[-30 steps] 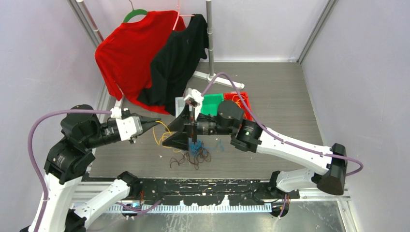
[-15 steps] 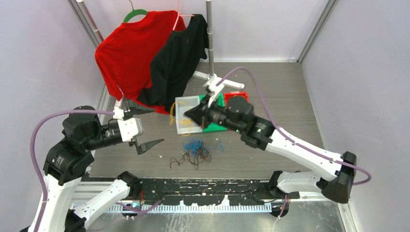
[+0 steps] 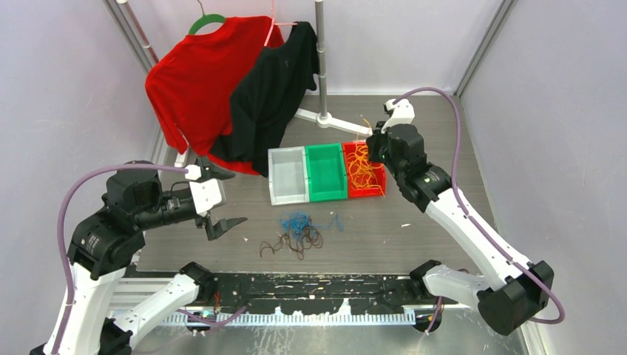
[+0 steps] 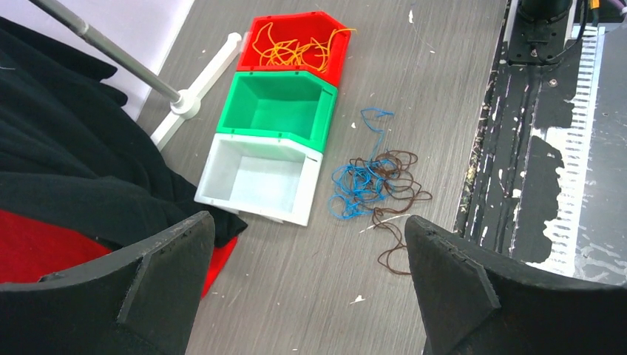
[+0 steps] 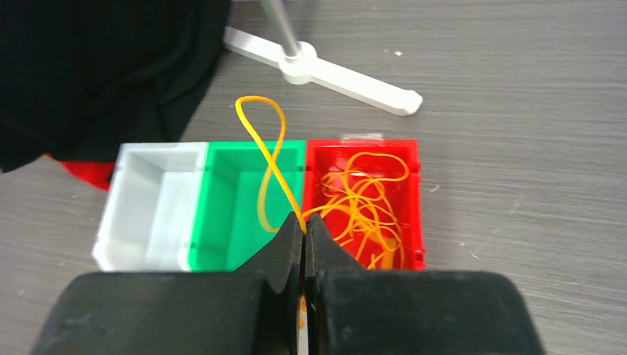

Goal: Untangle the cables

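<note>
Two robot arms over a counter [image 3: 444,133] holding three bins [image 4: 282,75]
Right end effector [image 5: 304,222] clenched on one yellow cable loop [image 5: 270,159]; more yellow cable [image 5: 362,203] lies in the red bin [image 5: 418,222]. Left end effector [image 4: 309,224] released, empty. Blue bunch [image 4: 355,182] and brown bunch [image 4: 404,167] overlap nearby, strands too tangled to count

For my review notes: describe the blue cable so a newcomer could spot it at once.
Find the row of three bins mid-table. In front of it, toward the arm bases, lies a loose wire tangle. The blue cable is its bin-side part, tangled with a dark brown cable; the yellow cables lie mostly in the red bin.
</note>
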Tool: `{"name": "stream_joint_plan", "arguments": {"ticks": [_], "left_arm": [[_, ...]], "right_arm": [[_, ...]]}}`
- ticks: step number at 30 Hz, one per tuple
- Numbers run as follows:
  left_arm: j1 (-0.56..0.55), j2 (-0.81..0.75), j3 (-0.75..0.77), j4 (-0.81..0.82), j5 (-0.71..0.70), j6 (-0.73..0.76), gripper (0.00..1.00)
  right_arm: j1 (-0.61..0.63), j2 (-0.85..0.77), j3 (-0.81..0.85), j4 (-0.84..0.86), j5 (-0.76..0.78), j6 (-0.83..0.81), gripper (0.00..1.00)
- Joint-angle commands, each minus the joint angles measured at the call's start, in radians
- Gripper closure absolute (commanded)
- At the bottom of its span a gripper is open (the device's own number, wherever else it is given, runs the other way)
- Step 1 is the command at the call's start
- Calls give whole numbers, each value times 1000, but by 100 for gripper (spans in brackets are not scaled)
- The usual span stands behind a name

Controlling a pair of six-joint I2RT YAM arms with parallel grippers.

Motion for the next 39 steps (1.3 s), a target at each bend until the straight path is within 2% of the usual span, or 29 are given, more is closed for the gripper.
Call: {"name": "stream_joint_plan", "arguments": {"ticks": [1,12,19,22,25,26,31,34,39], "left_arm": [[4,-6,24,-1,-8,12,1],[3,-18,23,-30,-37,22,1],[3,-14,24,-36,-43,26,0],[4,-9,24,-49,-55,23,1],[4,9,32,-66,-83,2,0],[3,18,37,-74,-93,-4,1],[4,52,59,-91,-117,-23,1],[4,51,52,-74,-114,-25,0],[4,56,48,-66,-126,-42,0]], "right_arm": [[-27,57,-4,11,106,-48,99],[-117,287,-24,71,135,13,99],[-145,457,66,47,16,47,97],[-146,508,109,18,-14,63,89],[-146,528,146,-11,-17,72,65],[-147,526,154,-17,-19,74,61],[-146,497,193,-54,-18,60,53],[-147,489,200,-58,-33,51,53],[-146,546,192,-73,-40,78,65]]}}
